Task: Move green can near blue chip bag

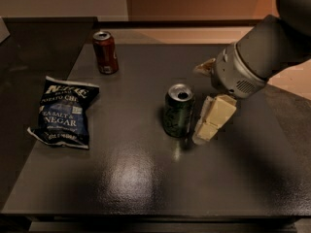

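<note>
Three objects are counted on the dark counter (146, 183): two cans and one bag. The green can (179, 110) is seen upright around the middle of the counter, its silver top facing up. The blue chip bag (63, 111), the only bag, is laid flat towards the left edge, well apart from the green can, with bare counter between them. The second can, a red can (105, 52), is found upright at the far left, beyond the bag.

One gripper (203, 106) is carried on a grey arm (262, 52) that enters from the upper right. It is held low over the counter, just to the right of the green can. Its jaws are seen spread apart and released, with nothing grasped. The nearer cream jaw is angled down just beside the can's right side, though whether contact is made cannot be told. The farther jaw is seen behind and to the right of the can.
</note>
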